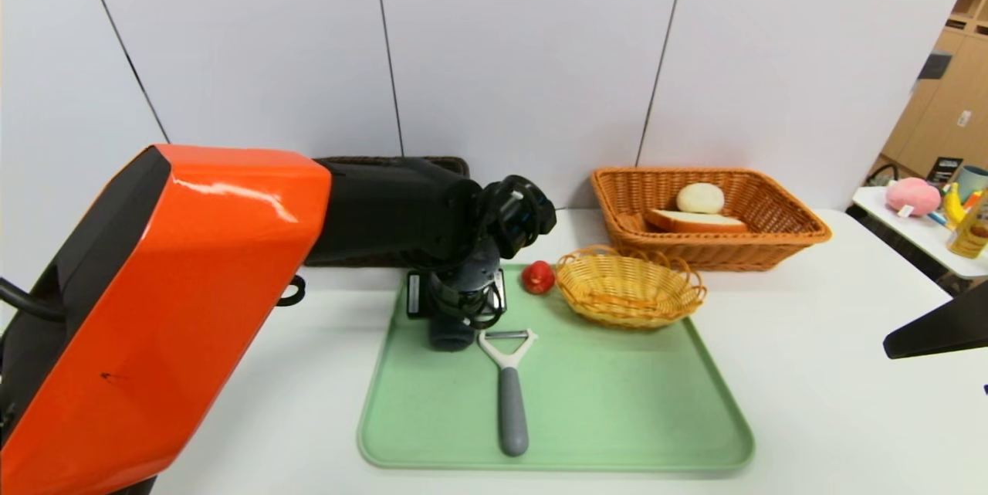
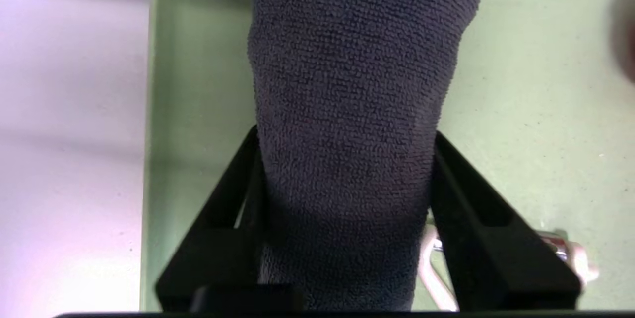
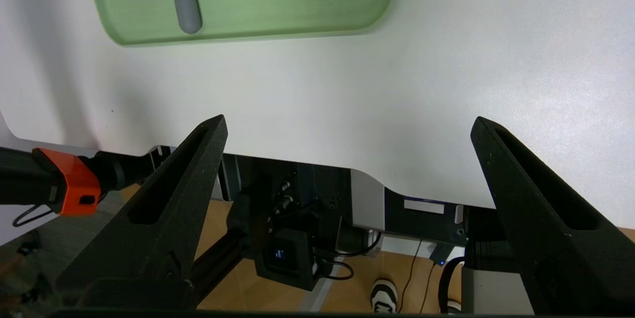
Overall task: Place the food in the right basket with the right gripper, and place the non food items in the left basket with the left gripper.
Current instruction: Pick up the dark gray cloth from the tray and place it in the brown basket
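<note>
Food: both pieces lie in the right basket (image 1: 803,228) — the bread slice (image 1: 696,221) flat on its floor, the bun (image 1: 700,198) just behind and touching it. I judge my right-hand share done.

Right gripper (image 3: 347,134): parked off to my right, over the near edge of the counter (image 1: 810,371), fingers spread wide with nothing between them.

Left gripper (image 2: 347,169): down at the far left corner of the green tray (image 1: 617,402), straddling the rolled cloth (image 2: 357,85). My fingers (image 2: 471,199) are on both sides of the roll, still closing on it; it looks to lie on the tray, not lifted yet.

Cloth: dark grey, on the tray under my left wrist; only its near end shows from the head view.

Peeler (image 1: 506,383): on the tray just beside the cloth, white head toward the gripper, grey handle pointing at me. Untouched.

Red round thing (image 1: 538,277): at the tray's far edge, just beside the small yellow basket (image 1: 629,286), which sits on the tray's far right corner.

Left basket (image 1: 455,164): dark wicker behind my left arm, mostly hidden — I cannot tell what it holds.

Left to do, as I judge it: carry the cloth to the left basket, then the peeler, then the red thing.
</note>
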Robot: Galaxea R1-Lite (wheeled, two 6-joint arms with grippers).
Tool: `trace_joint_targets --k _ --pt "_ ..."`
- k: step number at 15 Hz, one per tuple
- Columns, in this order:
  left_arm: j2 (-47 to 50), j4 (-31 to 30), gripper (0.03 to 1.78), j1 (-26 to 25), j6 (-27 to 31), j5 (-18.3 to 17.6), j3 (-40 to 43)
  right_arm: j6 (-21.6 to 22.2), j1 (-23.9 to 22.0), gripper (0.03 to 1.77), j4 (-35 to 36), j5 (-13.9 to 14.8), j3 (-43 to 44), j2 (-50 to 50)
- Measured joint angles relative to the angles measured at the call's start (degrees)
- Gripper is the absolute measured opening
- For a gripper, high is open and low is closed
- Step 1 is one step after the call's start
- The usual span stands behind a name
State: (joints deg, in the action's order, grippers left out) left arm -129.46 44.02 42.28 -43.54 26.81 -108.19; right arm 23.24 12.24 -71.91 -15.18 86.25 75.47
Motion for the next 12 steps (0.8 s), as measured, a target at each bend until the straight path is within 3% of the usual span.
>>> trace_joint_targets --k 2,3,4,6,12 --pt "0.24 0.13 0.79 -0.05 0.06 0.00 0.00 -0.37 0.02 1.70 -0.02 0.00 0.09 -0.09" --pt "0.66 0.22 0.60 -0.06 0.09 -0.21 0.01 -0.50 0.05 1.70 0.00 0.00 0.13 -0.17" --pt "1.49 0.33 0.23 -0.11 0.17 -0.85 0.12 -0.55 0.05 1.70 -0.02 -0.01 0.13 -0.30" --pt "4.24 0.44 0.23 0.24 0.38 -3.99 0.26 -0.50 0.05 1.70 0.00 0.00 0.02 -0.52" --pt "20.04 -2.21 0.23 1.46 1.21 -19.40 0.12 -0.44 -0.04 1.70 -0.02 -0.12 -2.62 -1.79"
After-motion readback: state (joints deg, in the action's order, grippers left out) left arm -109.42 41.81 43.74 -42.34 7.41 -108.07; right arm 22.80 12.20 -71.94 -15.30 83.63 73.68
